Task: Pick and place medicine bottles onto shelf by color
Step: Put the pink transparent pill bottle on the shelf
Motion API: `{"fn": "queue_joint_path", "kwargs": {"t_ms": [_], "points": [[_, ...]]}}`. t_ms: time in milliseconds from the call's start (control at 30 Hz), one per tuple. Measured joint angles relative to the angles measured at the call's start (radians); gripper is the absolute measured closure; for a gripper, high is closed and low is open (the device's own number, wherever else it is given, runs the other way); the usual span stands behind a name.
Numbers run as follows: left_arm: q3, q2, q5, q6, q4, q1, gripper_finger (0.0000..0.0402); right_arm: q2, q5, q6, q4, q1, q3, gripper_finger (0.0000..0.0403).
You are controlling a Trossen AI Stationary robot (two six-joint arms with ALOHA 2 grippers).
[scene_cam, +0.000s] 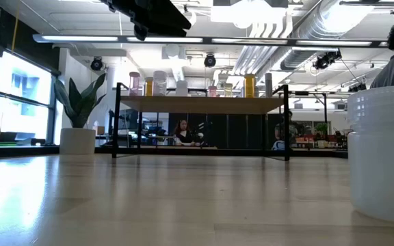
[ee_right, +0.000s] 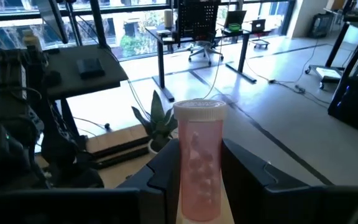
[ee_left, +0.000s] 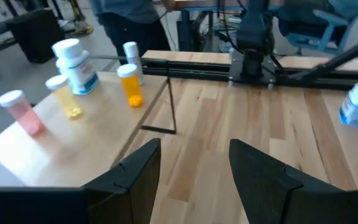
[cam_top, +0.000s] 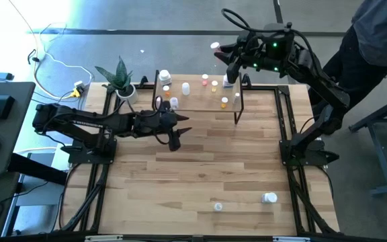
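Note:
The shelf (cam_top: 197,99) stands at the table's far middle and carries several medicine bottles: white (cam_top: 164,77), orange (ee_left: 131,85), yellow (ee_left: 64,96) and pink (ee_left: 21,111). My right gripper (cam_top: 219,52) hangs high beyond the shelf's far edge, shut on a pink bottle (ee_right: 197,155) with a pale cap. My left gripper (cam_top: 174,140) hovers open over the table just in front of the shelf's left end, with nothing between its fingers (ee_left: 143,168). Two more bottles (cam_top: 269,197) (cam_top: 218,206) lie near the table's front edge. My right gripper pinches the pink bottle's lower body (ee_right: 199,190) between its two fingers (ee_right: 166,171), one on each side. The fingers come roughly level from the table's right. The bottle stands upright with its cap (ee_right: 199,111) up, lifted clear of shelf and table.
A potted plant (cam_top: 120,79) stands left of the shelf. A white bottle (scene_cam: 383,160) lies close to the low camera. A person (cam_top: 375,33) stands beyond the table's far right corner. Bare wood lies between the shelf and the front edge.

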Motion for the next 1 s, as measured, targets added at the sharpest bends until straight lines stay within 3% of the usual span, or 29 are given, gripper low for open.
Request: {"fn": "queue_joint_path", "kwargs": {"t_ms": [467, 733, 1000], "points": [[0.000, -0.116, -0.005, 0.022, -0.007, 0.071, 0.0222, 0.001, 0.008, 0.024, 0.002, -0.043, -0.009, 0.0313], [0.000, -0.205, -0.005, 0.074, -0.007, 0.135, 0.0222, 0.037, 0.173, 0.046, 0.009, 0.005, -0.010, 0.0313], [0.000, -0.278, -0.005, 0.092, -0.007, 0.195, 0.0222, 0.115, 0.239, 0.053, 0.022, 0.052, -0.010, 0.0313]]}}
